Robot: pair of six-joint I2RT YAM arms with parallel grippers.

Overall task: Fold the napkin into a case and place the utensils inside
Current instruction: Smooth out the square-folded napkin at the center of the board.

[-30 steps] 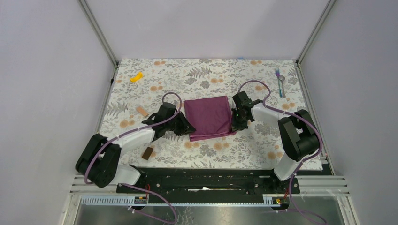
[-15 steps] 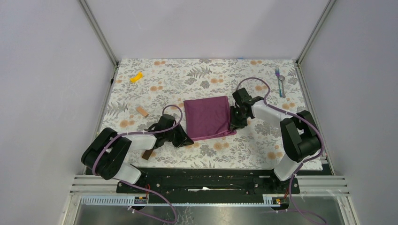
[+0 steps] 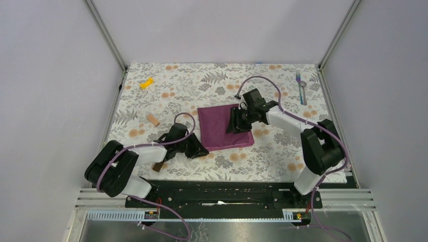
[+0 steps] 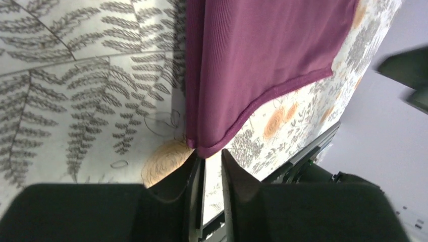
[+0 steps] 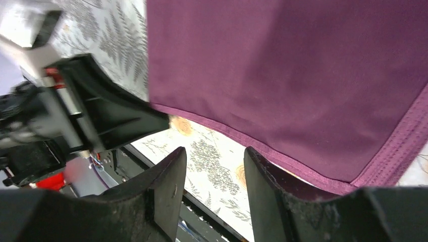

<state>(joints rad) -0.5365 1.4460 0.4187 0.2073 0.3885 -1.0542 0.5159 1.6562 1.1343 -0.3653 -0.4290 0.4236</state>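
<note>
The plum-magenta napkin (image 3: 222,127) lies folded into a rectangle at the table's middle. It fills the top of the left wrist view (image 4: 262,50) and of the right wrist view (image 5: 303,75). My left gripper (image 3: 203,150) sits low at the napkin's near-left corner. Its jaws (image 4: 212,154) stand a narrow gap apart, with the corner just at their tips and the tablecloth showing between them. My right gripper (image 3: 235,122) hovers over the napkin's right half, open and empty (image 5: 214,151). The fork and spoon (image 3: 301,88) lie side by side at the far right.
A small yellow piece (image 3: 147,83) lies at the far left. A tan block (image 3: 153,120) lies left of the napkin. A brown block (image 3: 159,165) sits by my left forearm. Frame posts and walls ring the floral tablecloth (image 3: 282,151).
My right gripper has moved left from the napkin's right edge to above the cloth. My left gripper slid toward the napkin's near-left corner and is still moving.
</note>
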